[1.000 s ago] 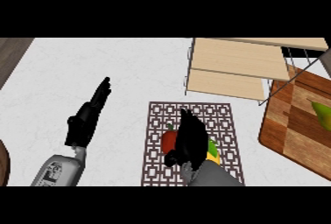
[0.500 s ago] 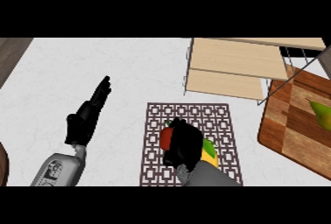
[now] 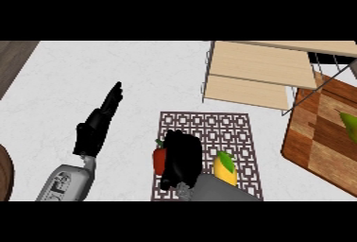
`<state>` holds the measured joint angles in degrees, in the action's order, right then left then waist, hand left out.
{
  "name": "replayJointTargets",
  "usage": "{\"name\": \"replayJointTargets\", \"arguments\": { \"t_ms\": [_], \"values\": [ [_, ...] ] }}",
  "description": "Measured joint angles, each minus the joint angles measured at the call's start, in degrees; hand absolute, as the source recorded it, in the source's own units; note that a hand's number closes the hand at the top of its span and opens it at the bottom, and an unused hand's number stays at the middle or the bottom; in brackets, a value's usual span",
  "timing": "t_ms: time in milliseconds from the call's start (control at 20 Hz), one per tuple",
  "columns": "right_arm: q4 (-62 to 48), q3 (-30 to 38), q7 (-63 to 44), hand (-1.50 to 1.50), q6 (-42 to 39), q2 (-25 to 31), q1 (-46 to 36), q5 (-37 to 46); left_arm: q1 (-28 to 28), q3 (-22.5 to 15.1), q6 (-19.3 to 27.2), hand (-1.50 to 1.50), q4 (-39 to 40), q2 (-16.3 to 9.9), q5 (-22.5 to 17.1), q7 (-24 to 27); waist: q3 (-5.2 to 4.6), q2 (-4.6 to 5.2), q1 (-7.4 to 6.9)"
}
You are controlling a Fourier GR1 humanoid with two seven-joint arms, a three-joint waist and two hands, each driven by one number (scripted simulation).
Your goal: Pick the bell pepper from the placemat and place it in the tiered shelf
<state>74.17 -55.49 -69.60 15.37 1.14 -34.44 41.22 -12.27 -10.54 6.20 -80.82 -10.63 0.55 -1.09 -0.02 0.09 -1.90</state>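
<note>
The placemat [image 3: 209, 137] lies on the counter [image 3: 105, 75], just below the tiered shelf [image 3: 261, 73]. The bell pepper [image 3: 159, 159] is held in the right hand over the placemat's left edge, with a yellow fruit [image 3: 225, 169] toward the lower right. The right hand [image 3: 181, 158] lies over the placemat, fingers curled against the pepper's right side. The left hand [image 3: 97, 125] rests left of the placemat, fingers straight. A wooden board [image 3: 320, 137] right of the placemat carries a green item [image 3: 349, 125].

Placemat [image 3: 230, 124], shelf [image 3: 259, 71], board [image 3: 322, 137] on counter [image 3: 105, 66]
</note>
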Motion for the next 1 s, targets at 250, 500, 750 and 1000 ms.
{"name": "replayJointTargets", "arguments": {
  "t_ms": [250,500,750,1000],
  "values": [
    [2.3,0.0,1.8,1.50,4.0,-0.1,-4.7,-1.0,-0.6,0.2,-0.2,0.00,1.0,0.3,0.2,0.1,0.00,-0.06,-0.29],
    [6.8,2.7,2.9,1.50,9.2,-0.2,-7.5,2.5,-0.1,0.6,-0.3,0.00,1.4,0.0,0.3,0.6,0.00,-0.45,0.20],
    [11.1,5.2,0.5,1.50,10.6,-0.2,-11.7,8.0,0.7,0.5,-0.1,0.00,1.0,0.2,0.5,0.1,-0.06,-0.95,0.81],
    [12.8,10.2,-1.6,1.50,8.8,-0.2,-14.5,14.3,1.2,1.2,0.4,0.00,1.3,0.1,0.5,0.4,-0.12,-1.35,2.24]
  ]
}}
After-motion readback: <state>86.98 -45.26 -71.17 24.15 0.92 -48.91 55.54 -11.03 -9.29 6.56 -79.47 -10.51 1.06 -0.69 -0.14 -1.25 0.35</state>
